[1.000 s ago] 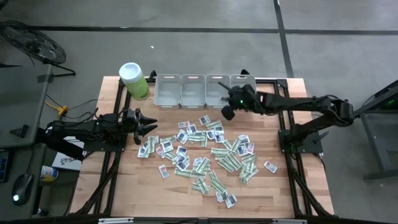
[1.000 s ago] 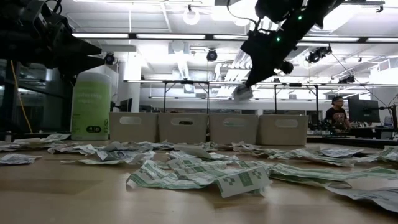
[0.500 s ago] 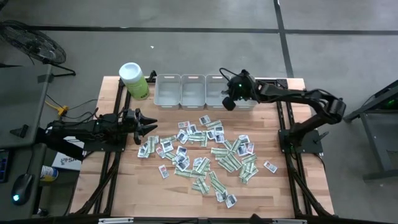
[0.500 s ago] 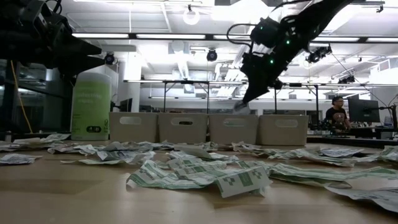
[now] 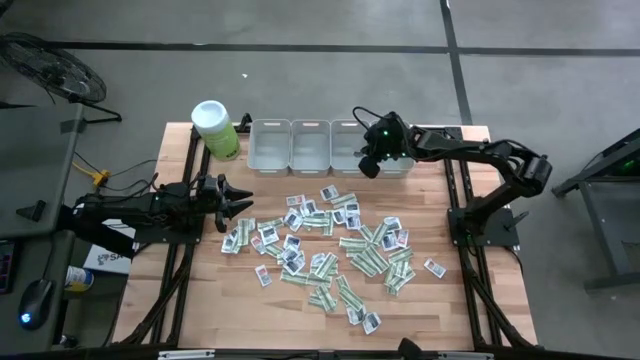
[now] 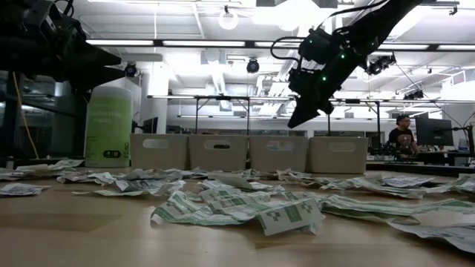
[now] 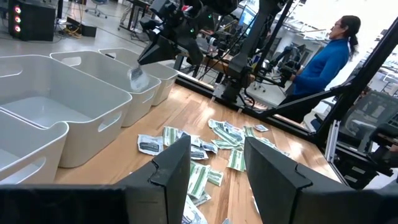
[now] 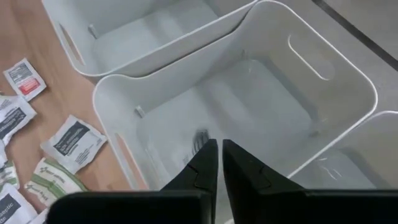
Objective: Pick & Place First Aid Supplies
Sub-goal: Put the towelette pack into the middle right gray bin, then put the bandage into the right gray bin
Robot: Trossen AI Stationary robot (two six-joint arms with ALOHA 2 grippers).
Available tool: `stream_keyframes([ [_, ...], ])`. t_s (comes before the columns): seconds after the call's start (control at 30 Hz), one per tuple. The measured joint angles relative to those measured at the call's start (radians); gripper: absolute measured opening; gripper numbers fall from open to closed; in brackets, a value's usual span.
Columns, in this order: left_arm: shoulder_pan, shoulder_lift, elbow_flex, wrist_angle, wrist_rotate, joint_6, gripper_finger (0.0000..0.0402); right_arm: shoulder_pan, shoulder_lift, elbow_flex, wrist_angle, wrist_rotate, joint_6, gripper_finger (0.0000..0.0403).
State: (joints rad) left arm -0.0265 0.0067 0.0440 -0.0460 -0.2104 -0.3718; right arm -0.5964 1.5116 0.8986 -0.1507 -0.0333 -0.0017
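One camera looks straight down on the whole light wooden table (image 5: pixel 200 300). One sits low at its edge, looking across. Both wrist cameras see the grey plastic bins (image 8: pixel 323 87) — probably the same ones.

Packet (image 7: pixel 138 78) below the right claw (image 7: pixel 149 55) is a pale blur, print unreadable

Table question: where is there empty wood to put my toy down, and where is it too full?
The table is bare along the front-left, between the packets and the left edge, and in the strip along the front edge. A smaller bare patch lies at the far right, past the lone packet. The middle is crowded with packets, and the bins fill the back.
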Motion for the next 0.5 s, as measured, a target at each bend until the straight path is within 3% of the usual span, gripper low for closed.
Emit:
stream_keyframes([
  [0.3, 0.0, 0.0, 0.0, 0.0, 0.0, 0.0, 0.015, 0.0, -0.006, 0.0, -0.003, 0.002, 0.027, 0.0094],
  [0.5, 0.0, 0.0, 0.0, 0.0, 0.0, 0.0, 0.015, 0.001, -0.082, 0.0, -0.062, 0.0, 0.102, 0.0127],
])
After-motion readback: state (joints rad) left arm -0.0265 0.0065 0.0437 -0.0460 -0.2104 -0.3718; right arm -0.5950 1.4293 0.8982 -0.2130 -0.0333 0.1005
